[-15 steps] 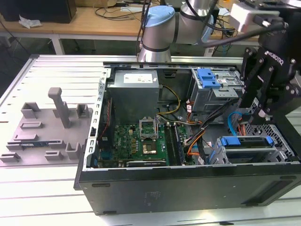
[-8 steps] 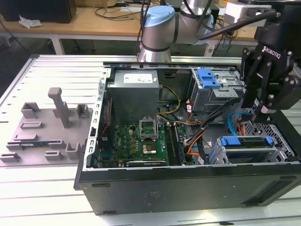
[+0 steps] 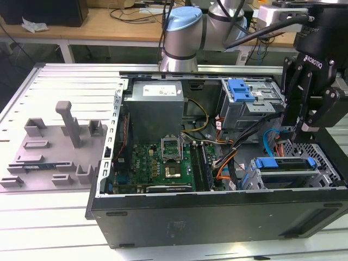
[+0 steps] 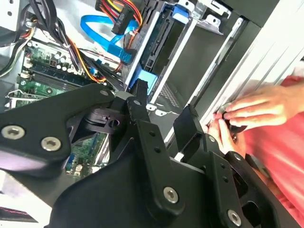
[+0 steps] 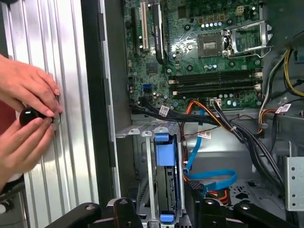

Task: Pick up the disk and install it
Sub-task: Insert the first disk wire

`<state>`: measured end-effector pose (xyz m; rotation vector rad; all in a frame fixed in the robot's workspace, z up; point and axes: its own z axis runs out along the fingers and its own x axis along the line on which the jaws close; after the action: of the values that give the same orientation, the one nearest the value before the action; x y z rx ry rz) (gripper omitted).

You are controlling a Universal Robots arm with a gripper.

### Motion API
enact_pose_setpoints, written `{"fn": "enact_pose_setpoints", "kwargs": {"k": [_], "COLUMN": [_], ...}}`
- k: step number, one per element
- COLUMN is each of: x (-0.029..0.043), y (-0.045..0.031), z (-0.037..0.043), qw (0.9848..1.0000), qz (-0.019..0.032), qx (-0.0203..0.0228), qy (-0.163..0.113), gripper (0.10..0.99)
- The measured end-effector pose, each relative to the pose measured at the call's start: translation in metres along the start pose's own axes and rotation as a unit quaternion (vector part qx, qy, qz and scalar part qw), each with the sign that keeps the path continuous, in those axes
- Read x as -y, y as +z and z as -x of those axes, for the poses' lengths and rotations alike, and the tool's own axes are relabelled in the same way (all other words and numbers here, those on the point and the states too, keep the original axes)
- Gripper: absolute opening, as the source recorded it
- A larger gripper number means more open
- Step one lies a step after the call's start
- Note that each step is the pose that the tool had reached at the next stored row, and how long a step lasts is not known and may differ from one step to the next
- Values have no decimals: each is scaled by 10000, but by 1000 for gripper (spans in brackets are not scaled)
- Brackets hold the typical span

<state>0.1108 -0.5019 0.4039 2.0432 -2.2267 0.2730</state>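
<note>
Black fingers [image 4: 145, 128] lie closest to both wrist cameras; they are spread apart and grip nothing. I have them poised over the drive cage [image 5: 148, 161], at the corner of the open computer case [image 3: 217, 217] toward the exterior view's right. The disk [image 5: 171, 190], with its blue frame, is slotted into that cage, just beyond the fingertips. In the exterior view the disk [image 3: 285, 166] shows its blue rail along the cage's upper edge, so I judge it seated or nearly so.

Hazards, as I read them from here:

(a) A person's hands [image 5: 26, 85] work a black knob [image 5: 29, 116] on the ribbed table [image 5: 71, 57], just beside the case's side wall and near the arm. Any sideways motion I command could strike them.

(b) A blue cable [image 5: 211, 178] and a wire bundle [image 5: 237, 135] loop just beside the cage. An open finger could hook one and pull a connector loose.

(c) If the disk is not fully home, a push off its centre could tilt it and jam the frame against the cage rails.
</note>
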Motion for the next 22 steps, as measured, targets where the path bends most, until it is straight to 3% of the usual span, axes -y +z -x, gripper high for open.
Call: {"fn": "enact_pose_setpoints", "kwargs": {"k": [2, 6, 7, 9, 14, 16, 20, 22], "x": [-3, -22, -20, 18, 304, 372, 399, 400], "y": [1, -25, -37, -32, 18, 36, 49, 67], "z": [45, 264, 335, 381, 448, 492, 552, 560], "qw": [10000, 9995, 9994, 9994, 9990, 9988, 9983, 9981], "qz": [-7, -25, -23, 13, 237, 257, 253, 269], "qx": [-84, -328, -353, -359, -378, -399, -520, -546], "qy": [-1, -12, -14, -22, -78, -83, -61, 19], "gripper": [502, 502, 502, 502, 502, 502, 502, 502]}}
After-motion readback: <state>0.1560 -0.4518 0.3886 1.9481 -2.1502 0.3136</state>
